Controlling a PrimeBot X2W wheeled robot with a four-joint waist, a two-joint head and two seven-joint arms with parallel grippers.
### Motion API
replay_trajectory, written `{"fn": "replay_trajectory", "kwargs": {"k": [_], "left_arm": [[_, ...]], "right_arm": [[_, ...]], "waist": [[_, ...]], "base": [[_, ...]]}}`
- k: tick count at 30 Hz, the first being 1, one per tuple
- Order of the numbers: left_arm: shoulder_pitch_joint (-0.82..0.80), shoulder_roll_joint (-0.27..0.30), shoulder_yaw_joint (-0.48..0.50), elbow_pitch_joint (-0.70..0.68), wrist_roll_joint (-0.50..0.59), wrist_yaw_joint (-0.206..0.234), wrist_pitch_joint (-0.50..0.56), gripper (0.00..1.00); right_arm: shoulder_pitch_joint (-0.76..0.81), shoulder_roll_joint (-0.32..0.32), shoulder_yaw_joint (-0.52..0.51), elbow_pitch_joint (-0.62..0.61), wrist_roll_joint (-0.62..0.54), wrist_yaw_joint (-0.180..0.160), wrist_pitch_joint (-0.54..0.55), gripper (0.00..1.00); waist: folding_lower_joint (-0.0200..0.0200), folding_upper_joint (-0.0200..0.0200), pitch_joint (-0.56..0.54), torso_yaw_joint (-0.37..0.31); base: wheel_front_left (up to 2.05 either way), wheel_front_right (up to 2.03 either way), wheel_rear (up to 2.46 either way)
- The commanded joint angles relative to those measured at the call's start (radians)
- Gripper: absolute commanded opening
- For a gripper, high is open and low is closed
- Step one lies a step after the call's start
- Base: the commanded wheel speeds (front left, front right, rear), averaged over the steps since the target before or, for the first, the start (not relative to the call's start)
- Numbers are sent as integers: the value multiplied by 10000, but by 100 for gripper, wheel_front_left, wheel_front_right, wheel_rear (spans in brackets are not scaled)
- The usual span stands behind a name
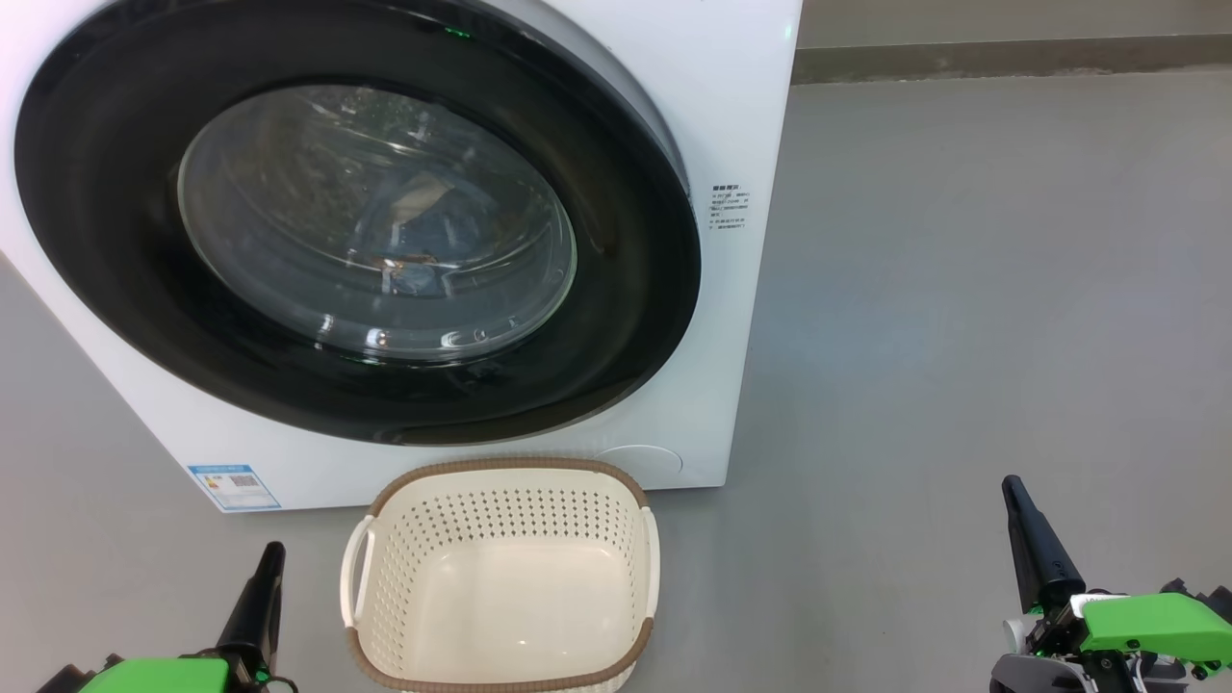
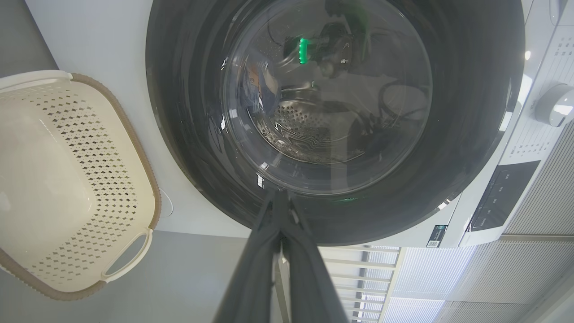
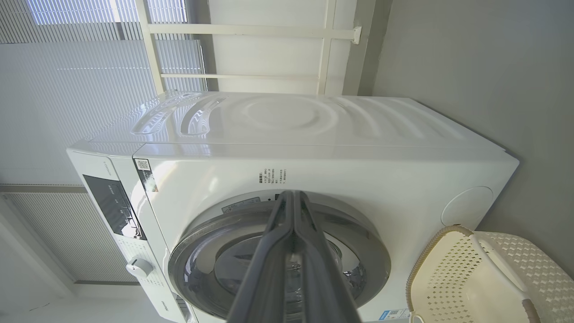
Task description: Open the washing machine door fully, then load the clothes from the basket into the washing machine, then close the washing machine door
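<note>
The basket (image 1: 500, 520) sits between the left end effector (image 1: 272, 558) and the right end effector (image 1: 1013, 493), both pinched closed and empty-handed. The closed washing machine door (image 1: 115, 192) stands beyond.

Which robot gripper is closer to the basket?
The left gripper, right beside the basket; the right gripper stands far off across the grey floor.

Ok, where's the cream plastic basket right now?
In the head view, the cream perforated plastic basket stands empty on the grey floor at bottom centre, in front of the white washing machine, below its round black-rimmed door.
</note>
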Motion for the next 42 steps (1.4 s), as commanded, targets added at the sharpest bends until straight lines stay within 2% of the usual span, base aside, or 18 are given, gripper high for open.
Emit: {"fn": "replay_trajectory", "kwargs": {"k": [1,42], "left_arm": [[-465,124,299,-206,-75,-19,71,0],[-464,124,298,-210,-76,-19,70,0]], "right_arm": [[-211,-55,191,-293,68,16,46,0],[-218,8,103,-287,-7,16,117,0]], "waist": [[0,0,0,0],[0,0,0,0]], "base": [[0,0,0],[0,0,0]]}}
